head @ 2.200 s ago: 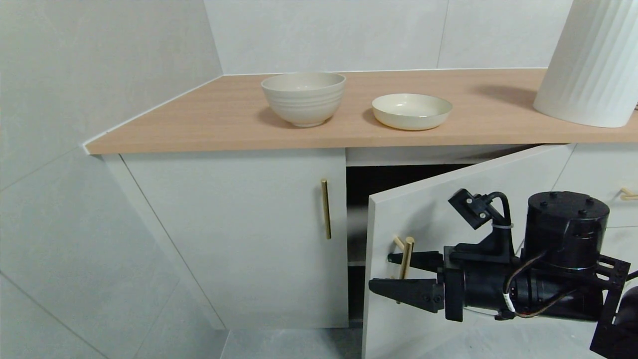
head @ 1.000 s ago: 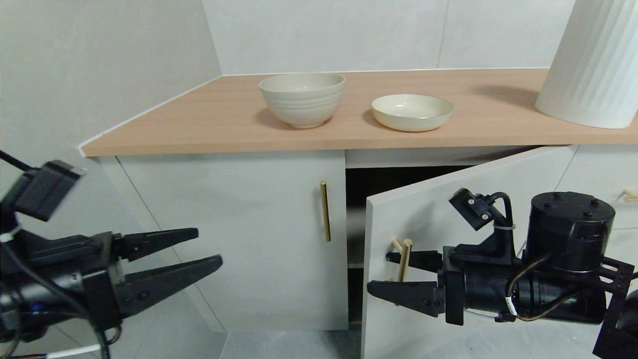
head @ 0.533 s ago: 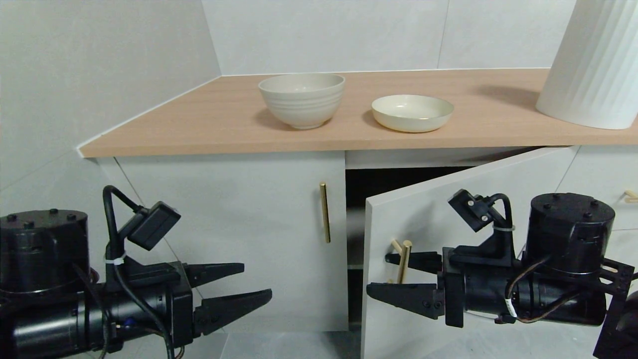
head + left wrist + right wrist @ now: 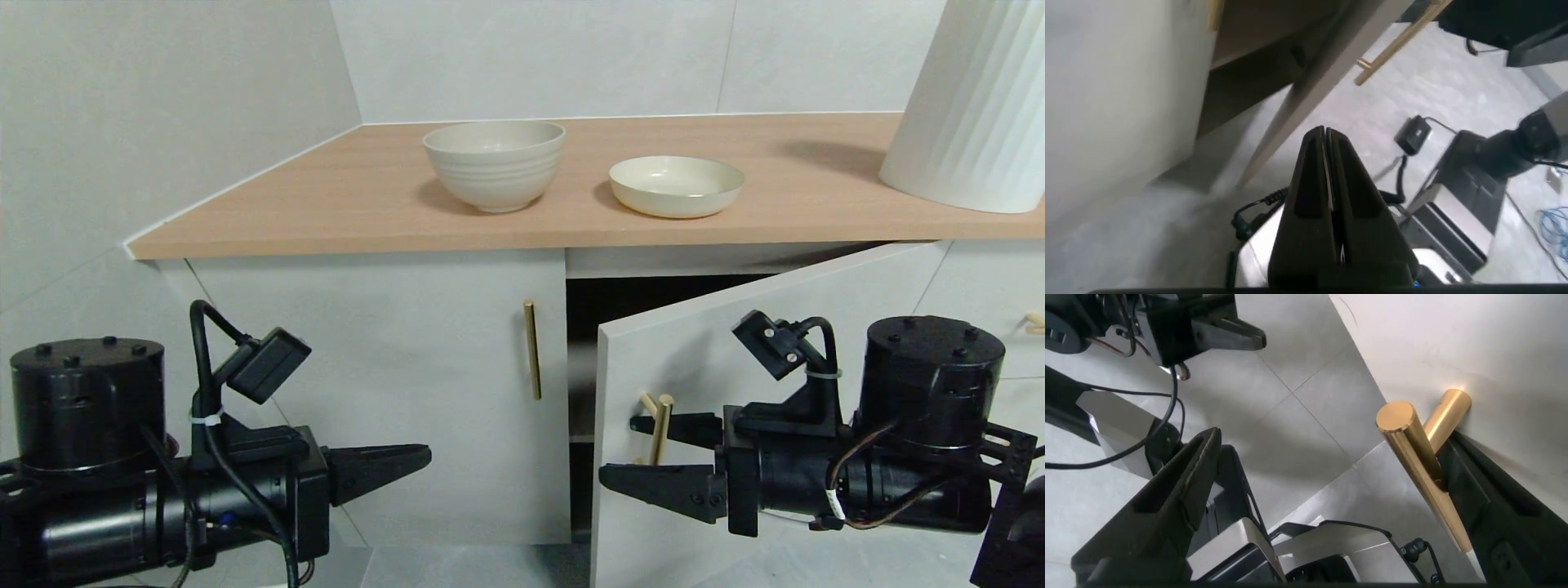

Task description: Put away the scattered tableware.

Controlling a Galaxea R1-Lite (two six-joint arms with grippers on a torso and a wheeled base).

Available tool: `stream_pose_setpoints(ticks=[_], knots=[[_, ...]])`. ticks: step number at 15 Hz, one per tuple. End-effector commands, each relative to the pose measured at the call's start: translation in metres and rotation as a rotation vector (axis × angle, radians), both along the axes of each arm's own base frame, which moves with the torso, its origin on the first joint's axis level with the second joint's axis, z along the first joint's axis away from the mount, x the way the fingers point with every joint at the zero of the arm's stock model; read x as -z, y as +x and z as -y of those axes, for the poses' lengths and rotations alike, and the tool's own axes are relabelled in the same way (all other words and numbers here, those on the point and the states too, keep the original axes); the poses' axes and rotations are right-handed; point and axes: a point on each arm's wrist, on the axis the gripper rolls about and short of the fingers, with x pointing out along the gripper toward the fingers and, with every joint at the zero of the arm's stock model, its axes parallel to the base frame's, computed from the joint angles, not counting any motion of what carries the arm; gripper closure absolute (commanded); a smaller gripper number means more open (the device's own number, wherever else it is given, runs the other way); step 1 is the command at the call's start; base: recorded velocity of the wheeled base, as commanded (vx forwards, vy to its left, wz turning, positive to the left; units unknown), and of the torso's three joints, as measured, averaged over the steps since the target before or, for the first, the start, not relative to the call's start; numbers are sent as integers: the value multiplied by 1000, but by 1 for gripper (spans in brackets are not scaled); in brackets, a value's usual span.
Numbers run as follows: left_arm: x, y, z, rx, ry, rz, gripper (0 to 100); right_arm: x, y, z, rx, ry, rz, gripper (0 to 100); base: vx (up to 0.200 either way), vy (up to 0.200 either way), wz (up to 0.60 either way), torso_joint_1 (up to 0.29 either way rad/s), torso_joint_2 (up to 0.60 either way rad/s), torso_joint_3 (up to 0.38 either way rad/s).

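Note:
A cream ribbed bowl (image 4: pixel 495 163) and a shallow cream dish (image 4: pixel 676 184) stand side by side on the wooden counter (image 4: pixel 326 204). Below them, the right cabinet door (image 4: pixel 735 327) hangs partly open. My right gripper (image 4: pixel 620 447) is open, and its fingers straddle that door's brass handle (image 4: pixel 663 425). In the right wrist view the handle (image 4: pixel 1425 469) lies against one finger (image 4: pixel 1486 490) of the right gripper (image 4: pixel 1335 441). My left gripper (image 4: pixel 420 454) is shut on nothing, low in front of the closed left door (image 4: pixel 392 367). Its shut tips (image 4: pixel 1324 135) point nearly level.
A tall white ribbed container (image 4: pixel 971 106) stands on the counter at the far right. The left door has a vertical brass handle (image 4: pixel 532 349). Tiled walls meet at the counter's left corner. A dark gap (image 4: pixel 584 343) shows into the cabinet between the doors.
My left arm has come into view from the left and moved toward the cabinet; its gripper went from open to shut. The right gripper has stayed at the handle.

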Motion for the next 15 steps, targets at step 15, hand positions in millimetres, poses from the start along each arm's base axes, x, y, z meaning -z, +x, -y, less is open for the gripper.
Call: stream_pose_setpoints(ticks=[15], knots=[[36,84,83,68,-211,97,100,0,0,-2,-7,0,2,0,0,0,0,0,0,0]])
